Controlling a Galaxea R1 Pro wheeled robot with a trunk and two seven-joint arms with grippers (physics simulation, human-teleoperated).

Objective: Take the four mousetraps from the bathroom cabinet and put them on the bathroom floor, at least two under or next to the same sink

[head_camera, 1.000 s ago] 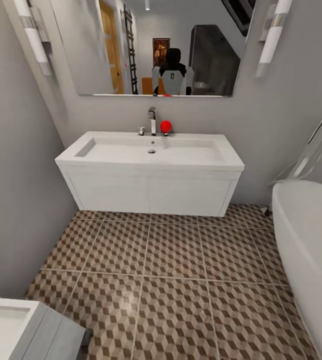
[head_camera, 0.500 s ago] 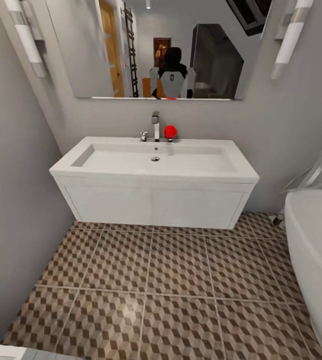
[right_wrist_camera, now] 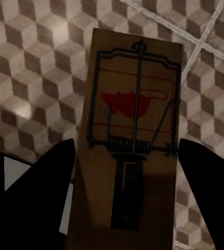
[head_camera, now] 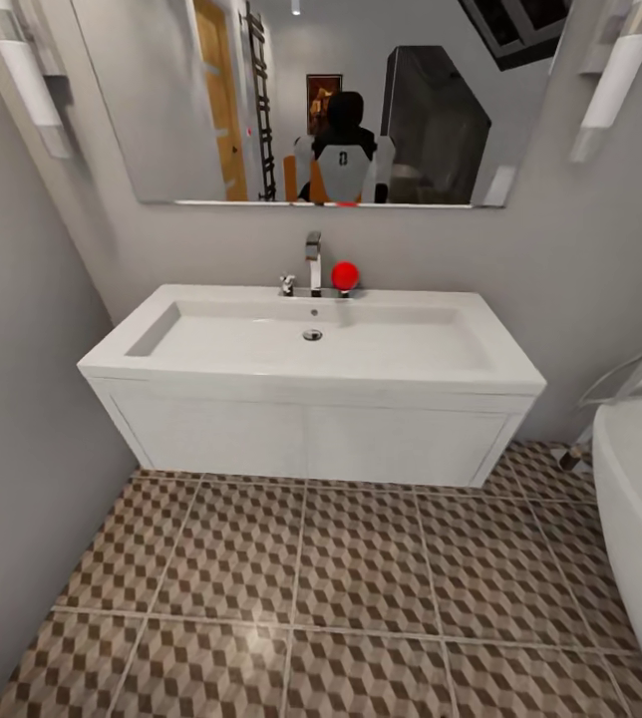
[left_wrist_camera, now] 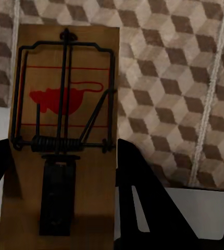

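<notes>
**A trap in each gripper, sink ahead**

The left fingers (left_wrist_camera: pixel 138 198) pinch a trap (left_wrist_camera: pixel 62 135); the right fingers (right_wrist_camera: pixel 36 192) pinch a second trap (right_wrist_camera: pixel 130 140). Each is a brown board with black wire, a coil spring and a red mouse print, apparently held above the cube-patterned floor (head_camera: pixel 361 578). Farther off, the white sink (head_camera: pixel 311 349) has a red ball by its tap below the mirror (head_camera: pixel 291 100).

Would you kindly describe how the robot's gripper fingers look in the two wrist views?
In both wrist views the fingers are plain black, flat and wedge-shaped, tapering towards their tips, with no cables or markings visible. The left gripper shows a narrow slot cut through one finger; the right gripper shows broad, solid black fingers.
</notes>
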